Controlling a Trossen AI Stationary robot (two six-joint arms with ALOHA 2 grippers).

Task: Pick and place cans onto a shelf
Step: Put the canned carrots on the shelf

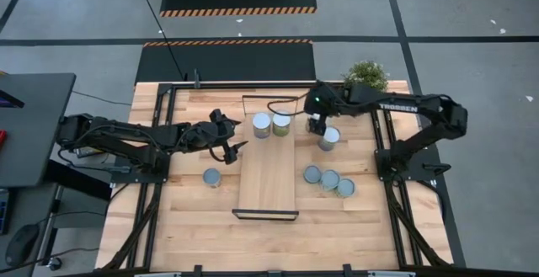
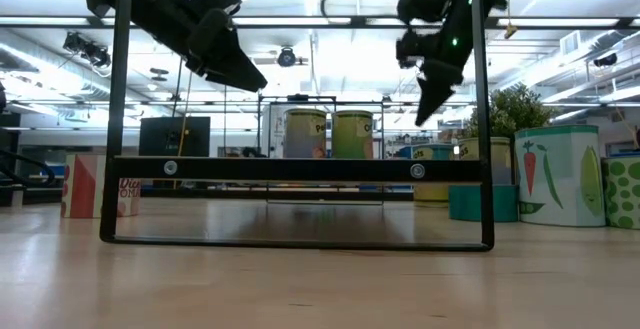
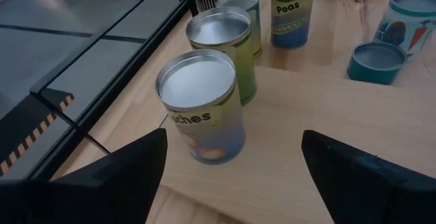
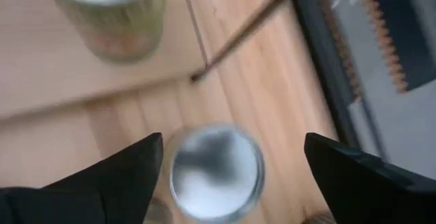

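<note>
Nearest the low camera, the shelf [image 1: 268, 174] runs lengthwise down the middle of the counter [image 1: 202, 226], its black end frame in front. At about four o'clock from the shelf's centre, three cans [image 1: 329, 180] cluster on the counter, and one lone can [image 1: 211, 177] sits at nine o'clock, all waiting their turn. Farther back, the left gripper [image 1: 234, 147] hangs at the shelf's left edge, fingers wide and empty, facing the two cans on the shelf [image 1: 271, 125], likely just set there. The right gripper [image 1: 317, 128], at two o'clock, spreads wide above another can [image 4: 216, 173], apparently lining up a grasp.
</note>
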